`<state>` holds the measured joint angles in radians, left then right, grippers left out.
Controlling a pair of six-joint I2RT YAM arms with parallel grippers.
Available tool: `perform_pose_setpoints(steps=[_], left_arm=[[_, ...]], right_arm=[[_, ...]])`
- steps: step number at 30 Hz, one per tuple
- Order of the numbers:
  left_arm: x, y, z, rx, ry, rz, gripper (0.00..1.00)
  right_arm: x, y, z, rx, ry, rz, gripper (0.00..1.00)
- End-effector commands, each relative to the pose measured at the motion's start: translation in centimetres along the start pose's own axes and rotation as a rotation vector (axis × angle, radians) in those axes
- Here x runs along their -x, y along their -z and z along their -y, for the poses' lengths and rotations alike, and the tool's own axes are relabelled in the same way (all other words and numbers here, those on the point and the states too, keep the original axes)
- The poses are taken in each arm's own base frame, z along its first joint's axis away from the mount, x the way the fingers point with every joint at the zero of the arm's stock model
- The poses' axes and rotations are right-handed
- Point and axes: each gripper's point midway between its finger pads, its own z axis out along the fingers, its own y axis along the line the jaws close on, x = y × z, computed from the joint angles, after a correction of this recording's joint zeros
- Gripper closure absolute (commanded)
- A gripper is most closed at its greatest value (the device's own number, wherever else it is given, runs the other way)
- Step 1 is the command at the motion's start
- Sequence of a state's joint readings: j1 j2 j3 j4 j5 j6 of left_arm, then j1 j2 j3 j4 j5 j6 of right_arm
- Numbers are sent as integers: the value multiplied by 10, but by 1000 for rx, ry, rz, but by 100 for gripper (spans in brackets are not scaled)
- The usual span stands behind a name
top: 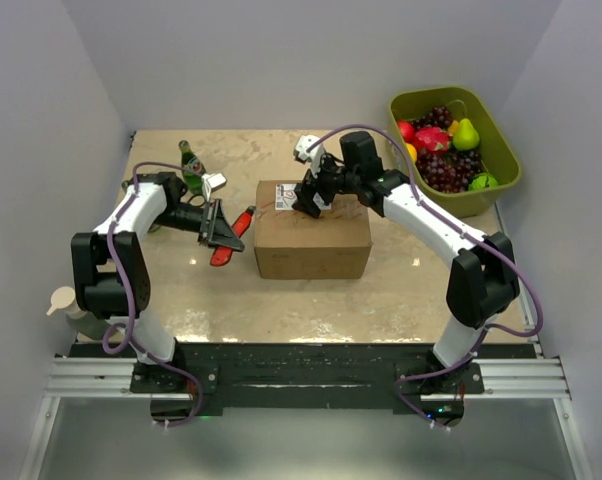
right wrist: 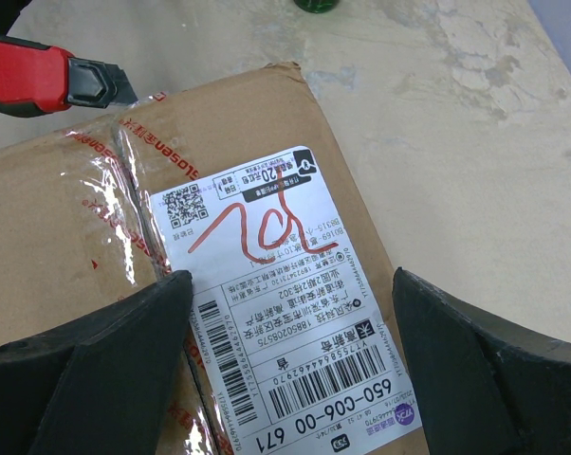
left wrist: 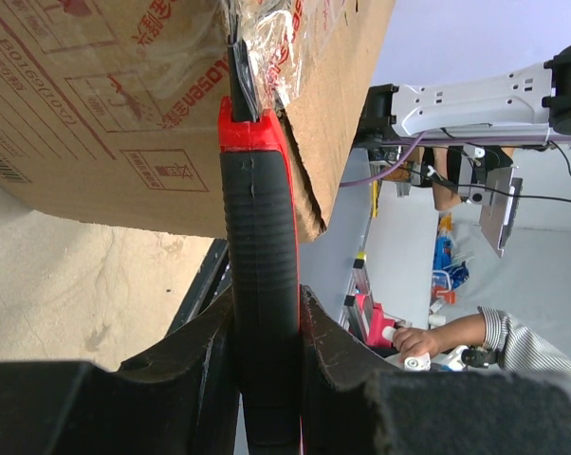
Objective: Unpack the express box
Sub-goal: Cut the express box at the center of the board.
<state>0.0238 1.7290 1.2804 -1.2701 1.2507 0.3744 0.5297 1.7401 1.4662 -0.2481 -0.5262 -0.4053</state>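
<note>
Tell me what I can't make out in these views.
- Contents: the express box is shut in every view.
- Blade tip: left wrist view, buried in crumpled tape where the knife in the left pincer meets the box.
- Right pincer over the label: right wrist view, touching or hovering, cannot tell.
- Green bottle: right wrist view, cut off by top edge.

**Arm and gripper pose, both sides**

Left arm [top: 131, 215]: rises from its base at the near left and folds back on itself. The forearm then runs roughly level toward the centre of the counter. Left gripper [top: 219, 228] faces inward, its fingers [left wrist: 210, 332] clamped tight on the black handle of a box cutter [left wrist: 259, 237].

Right arm [top: 421, 215]: elbow raised at the near right, forearm stretched diagonally inward and away, wrist bent over. Right gripper [top: 309, 195] points mostly inward with its jaws spread wide, gripping nothing.
</note>
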Motion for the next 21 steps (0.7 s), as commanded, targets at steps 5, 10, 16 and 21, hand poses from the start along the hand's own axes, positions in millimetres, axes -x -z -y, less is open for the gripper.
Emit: perform_pose_setpoints(steps=[5,10,16,21], left_arm=[[6,-1,16,-33,-37,8,100],[11,-1,13,-42,-32,5,100],[2,-10,20,-88,-20,-13,100],[-15,-20,32,-103,-38,-54,100]], right_arm=[[-31,-3,-7,21,-23,-83,9],[-28,-2,-7,17,-20,-78,9],[-32,-2,-9,22,-24,-86,9],[-33,-4,-8,23,-27,-87,9]])
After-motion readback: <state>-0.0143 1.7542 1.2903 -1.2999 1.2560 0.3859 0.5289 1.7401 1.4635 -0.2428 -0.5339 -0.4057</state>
